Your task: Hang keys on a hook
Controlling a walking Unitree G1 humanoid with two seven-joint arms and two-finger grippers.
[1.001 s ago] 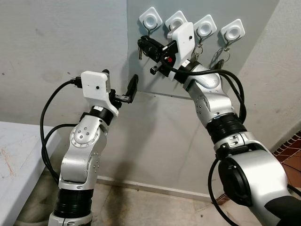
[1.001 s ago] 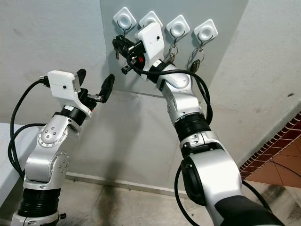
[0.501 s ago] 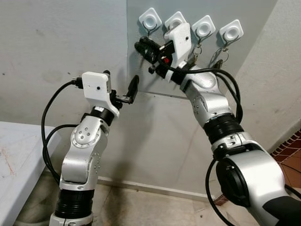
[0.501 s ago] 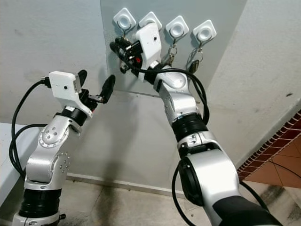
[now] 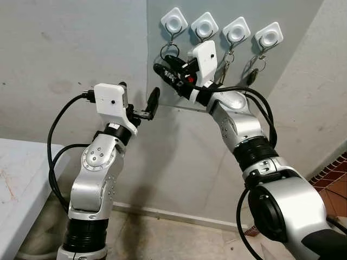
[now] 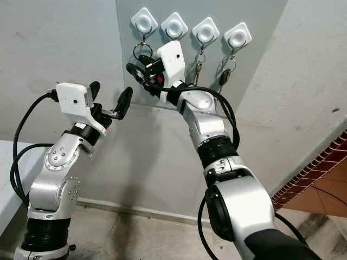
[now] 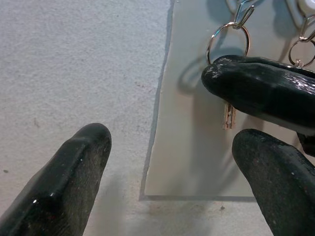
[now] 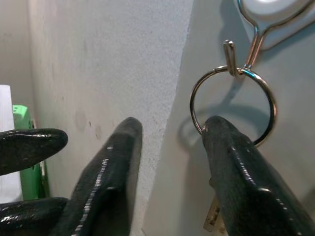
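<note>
Right gripper (image 5: 169, 72) just below leftmost hook (image 5: 174, 21), fingers parted, holding nothing. Keys (image 8: 231, 105) hang by ring on that hook at board's upper left corner, key pointing down, one finger touching ring. Left gripper (image 5: 142, 104) open, lower left, farther off.

Plain home corner or entry nook: rough grey plastered walls (image 5: 65, 49), grey board (image 5: 293, 13) at 12 o'clock with four white key hooks (image 5: 237, 30), terracotta floor tiles (image 5: 333, 170) at 4 o'clock.
</note>
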